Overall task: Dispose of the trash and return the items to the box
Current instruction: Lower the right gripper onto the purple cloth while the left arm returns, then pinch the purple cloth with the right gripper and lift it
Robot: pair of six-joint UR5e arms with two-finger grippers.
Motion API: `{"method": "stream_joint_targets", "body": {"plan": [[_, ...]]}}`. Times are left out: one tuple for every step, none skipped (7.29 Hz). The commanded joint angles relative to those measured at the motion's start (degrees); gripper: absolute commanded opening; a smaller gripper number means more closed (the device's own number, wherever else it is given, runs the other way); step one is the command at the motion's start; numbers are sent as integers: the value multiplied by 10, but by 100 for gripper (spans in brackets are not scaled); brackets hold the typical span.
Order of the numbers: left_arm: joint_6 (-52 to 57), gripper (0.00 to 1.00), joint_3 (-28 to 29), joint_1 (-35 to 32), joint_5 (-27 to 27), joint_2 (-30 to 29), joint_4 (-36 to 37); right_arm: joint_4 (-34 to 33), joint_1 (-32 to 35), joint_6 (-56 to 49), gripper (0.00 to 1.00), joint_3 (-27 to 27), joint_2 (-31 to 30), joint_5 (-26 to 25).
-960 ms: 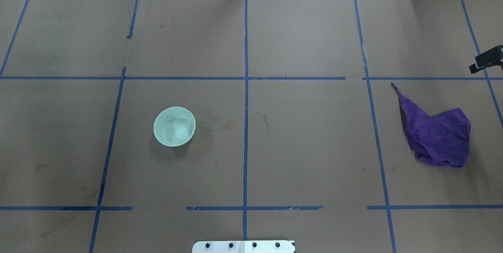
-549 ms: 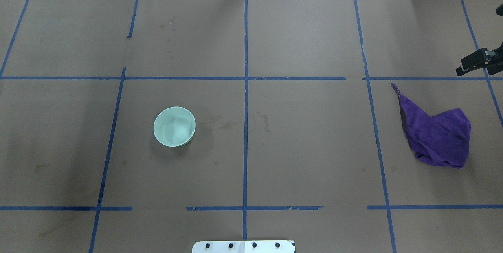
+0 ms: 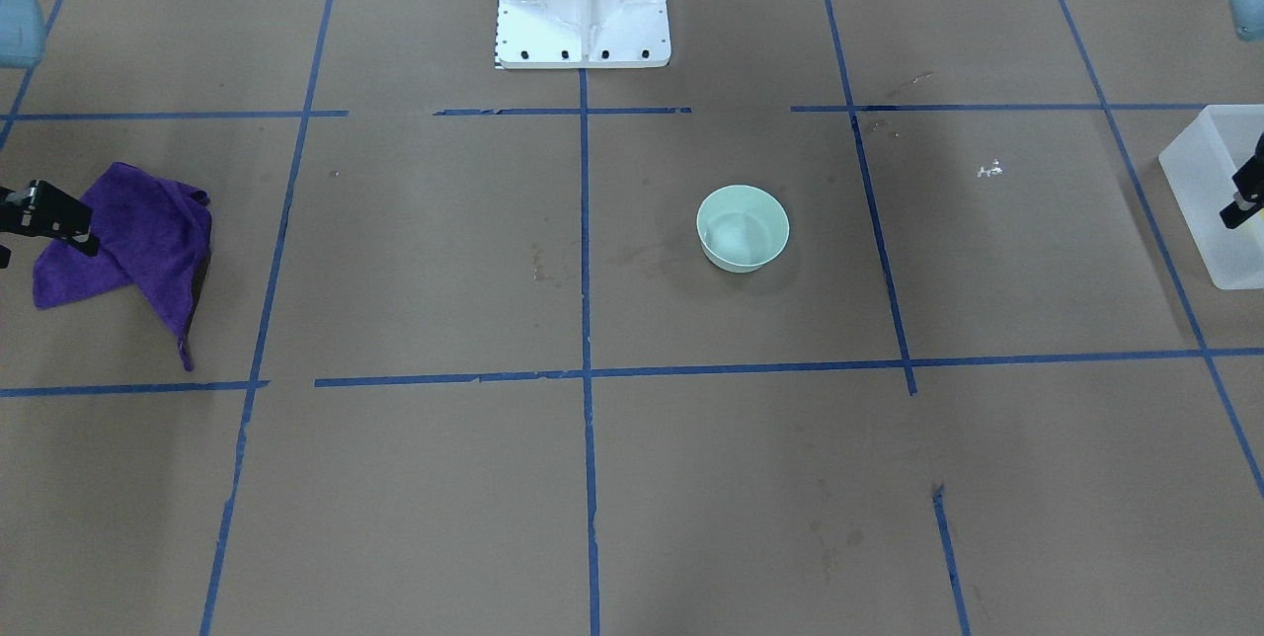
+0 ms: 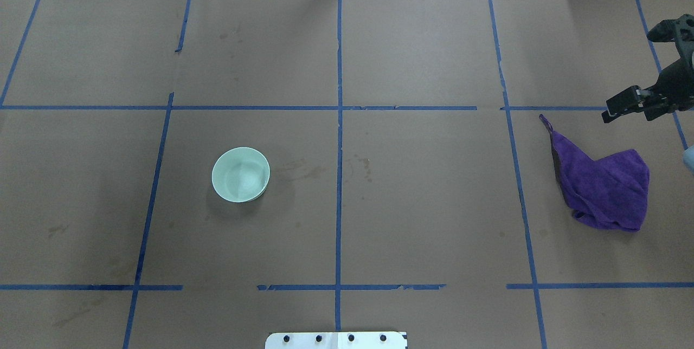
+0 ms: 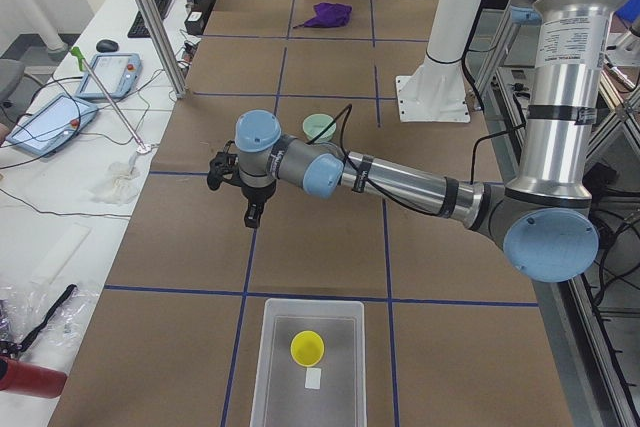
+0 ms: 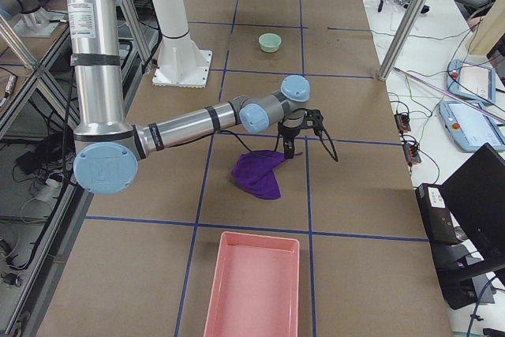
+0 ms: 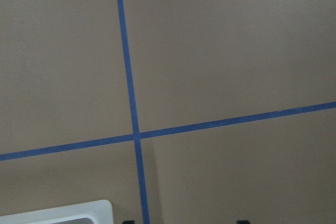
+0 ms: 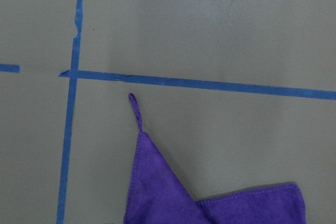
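Both arms stretch out low and long, wrists turned down. The right gripper [image 4: 631,72] hangs with jaws wide apart just past the purple cloth [image 4: 607,186], holding nothing. The left gripper [image 5: 236,197] (also empty, fingers spread) hangs near the box [image 5: 312,304], where the yellow cup [image 5: 307,347] sits. The mint bowl [image 4: 241,174] stands mid-table.

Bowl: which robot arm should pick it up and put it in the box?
Left. The bowl and the box are on the side of the left arm. The right arm is far off, by the cloth.
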Motion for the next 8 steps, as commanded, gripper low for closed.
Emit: {"method": "stream_joint_targets", "body": {"plan": [[-70, 75, -32, 39, 0, -12, -1, 0, -55, 3, 100, 16, -8, -27], [-107, 76, -45, 58, 1, -15, -1, 0, -78, 3, 100, 21, -12, -34], [-140, 76, -61, 78, 3, -16, -2, 11, -100, 3, 100, 22, -21, -42], [-172, 76, -64, 93, 3, -36, -1, 55, -130, 9, 100, 21, -47, -65], [-191, 76, -65, 108, 4, -41, -1, 76, -143, 9, 100, 21, -66, -70], [-207, 76, -65, 116, 4, -49, -2, 76, -156, 10, 100, 20, -72, -76], [-216, 76, -63, 124, 5, -56, -2, 76, -173, 12, 100, 20, -75, -91], [-216, 76, -62, 131, 5, -56, -2, 75, -177, 12, 84, 20, -78, -91]]}}
